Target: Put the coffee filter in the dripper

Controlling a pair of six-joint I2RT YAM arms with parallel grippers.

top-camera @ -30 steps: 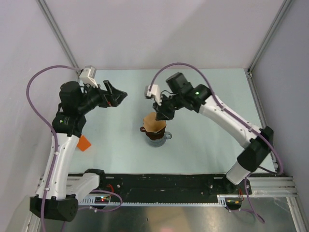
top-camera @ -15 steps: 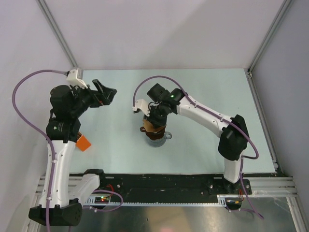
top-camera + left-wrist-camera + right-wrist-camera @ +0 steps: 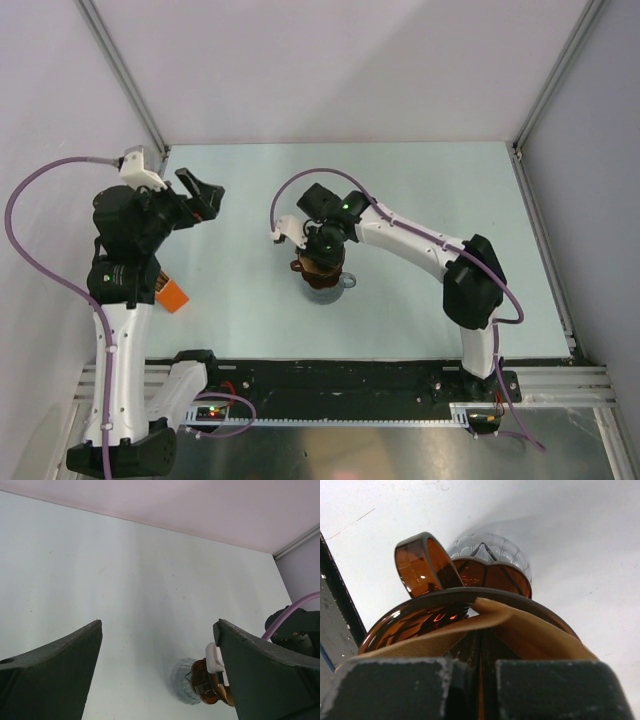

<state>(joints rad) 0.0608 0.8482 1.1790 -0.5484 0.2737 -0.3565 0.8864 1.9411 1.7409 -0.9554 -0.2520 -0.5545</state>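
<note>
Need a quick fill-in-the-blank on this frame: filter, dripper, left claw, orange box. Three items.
1. The light-tan paper coffee filter lies ___ the reddish-brown translucent plastic dripper.
2. The left claw, off to the side of the dripper, is ___ and holds nothing.
3. The small orange box lies on the table beside the ___ arm.
Missing words: inside; open; left.

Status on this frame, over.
Left gripper open, clear of work. Right gripper near shut, low over dripper. Coffee filter inside dripper, edge folded. Nothing in the way.
</note>
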